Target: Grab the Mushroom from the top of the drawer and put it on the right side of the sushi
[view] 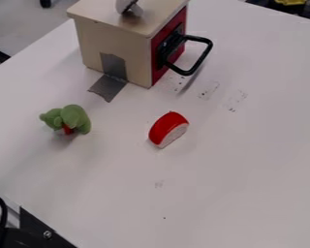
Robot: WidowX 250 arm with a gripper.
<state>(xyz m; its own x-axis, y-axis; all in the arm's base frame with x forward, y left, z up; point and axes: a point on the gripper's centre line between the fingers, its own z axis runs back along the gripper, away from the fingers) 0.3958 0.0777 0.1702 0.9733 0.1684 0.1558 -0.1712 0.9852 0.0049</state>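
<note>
Pincer is a thing of which I cannot tell the state: neither how far open it is, nor whether it has hold of something. Mushroom (133,8), grey and pale, lies on the top of the drawer (118,44) in the camera view, near the upper edge of the picture, which cuts off a part of it. It is well apart from the sushi (164,127). The drawer is a box of light wood with a red front, and from this front a black handle (207,50) sticks out. A piece of grey tape (108,87) goes from the wooden side down onto the white table (228,160). The sushi, red with a whitish face, rests directly on the table, below the drawer in the view and apart from it. To the left of the sushi in the view, also apart, is a green soft toy (74,117) with a little red on it. Some dark marks (235,100) are on the table near the handle. At the lower left corner there is a black part (38,229) with a screw, and beside it a black cable (1,209). At the upper right edge, a yellow thing (291,2) is partly seen
</note>
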